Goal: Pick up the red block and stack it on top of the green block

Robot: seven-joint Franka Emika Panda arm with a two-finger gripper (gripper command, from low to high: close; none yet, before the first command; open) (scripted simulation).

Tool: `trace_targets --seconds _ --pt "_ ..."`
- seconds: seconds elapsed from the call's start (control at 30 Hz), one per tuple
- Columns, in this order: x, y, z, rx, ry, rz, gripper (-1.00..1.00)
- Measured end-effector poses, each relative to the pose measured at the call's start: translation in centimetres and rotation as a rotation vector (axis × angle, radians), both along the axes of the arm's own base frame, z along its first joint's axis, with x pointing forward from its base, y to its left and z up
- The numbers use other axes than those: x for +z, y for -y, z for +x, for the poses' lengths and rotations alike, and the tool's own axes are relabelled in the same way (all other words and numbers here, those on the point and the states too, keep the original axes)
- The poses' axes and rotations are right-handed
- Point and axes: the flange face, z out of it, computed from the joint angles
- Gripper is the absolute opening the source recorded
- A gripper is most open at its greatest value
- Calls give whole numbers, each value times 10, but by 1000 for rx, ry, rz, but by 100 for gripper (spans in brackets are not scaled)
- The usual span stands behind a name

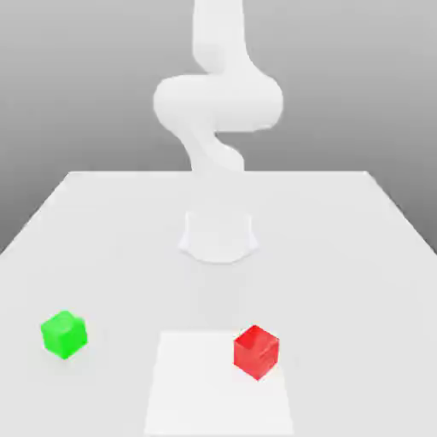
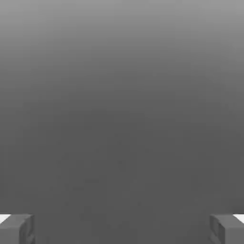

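Red block (image 1: 256, 351) sits on the table (image 1: 102, 222) at the near edge, toward the exterior view's right, resting on a paler square patch (image 1: 205, 384). Green block (image 1: 64, 334) is well apart from it, toward the exterior view's left, also on the table. Neither is touched. From the hand view I see the gripper (image 2: 122, 228) with fingertips (image 2: 16, 228) spread wide, nothing between them, grey background beyond. Arm (image 1: 218, 102) is folded up at the far side, well away from both blocks. My read on handling: small rigid cube, probably light, smooth faces so possibly a bit slippery; I'd pinch two opposite vertical faces at mid-height. No long axis, it's a cube. It's turned so a vertical edge faces the camera, so I'd expect to rotate the wrist to square the fingers to the faces.
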Motion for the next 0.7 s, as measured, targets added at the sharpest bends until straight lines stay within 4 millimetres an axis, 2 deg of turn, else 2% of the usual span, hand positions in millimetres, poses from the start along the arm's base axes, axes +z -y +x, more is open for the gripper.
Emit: trace_targets --seconds 0.17,0.37,0.7 --pt "-50 -2 30 198 -72 -119 0" --pt "-112 -9 57 438 -146 -251 0" --pt "-218 -28 79 860 -245 -454 0"
